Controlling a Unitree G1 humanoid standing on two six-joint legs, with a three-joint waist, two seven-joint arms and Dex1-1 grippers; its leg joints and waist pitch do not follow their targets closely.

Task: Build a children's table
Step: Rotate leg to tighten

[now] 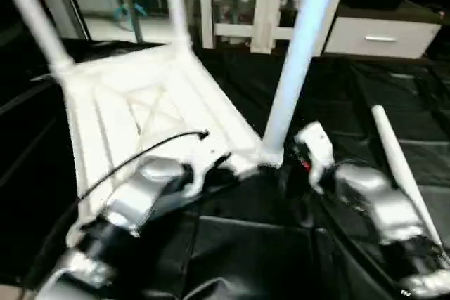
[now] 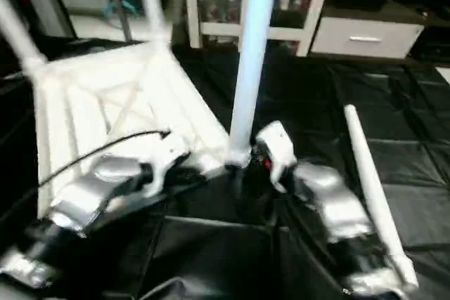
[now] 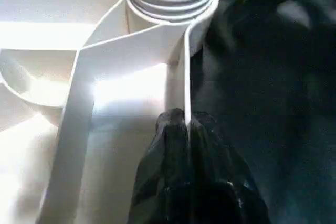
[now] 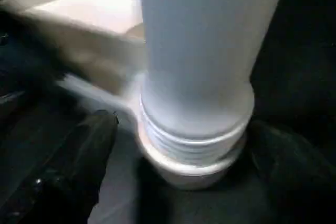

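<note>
The top (image 1: 133,110) lies upside down on the black cloth (image 1: 246,251), ribs facing up, so that the corner sockets are open to take the legs. Two legs already stand in the far corners, one at the far left (image 1: 31,15) and one further back (image 1: 176,5). A third leg (image 1: 299,61) stands upright in the near right socket (image 4: 191,166). Its threaded end is only partly inside, because some rings of the thread are visible above the socket rim. I judge this leg is being screwed in and is not yet tight.

The left gripper (image 3: 185,124) holds the side wall of the top near that corner. Its fingers are pressed together with the thin wall pinched between them, probably to keep the top from turning or sliding.

The right gripper (image 4: 178,150) is at the base of the third leg. Its fingers (image 4: 86,156) are spread, one on each side of the thread, and seem not to touch it. In this way it can close on the leg and turn it.

The fourth leg (image 1: 397,166) lies on the cloth to the right, apart from the top.
</note>
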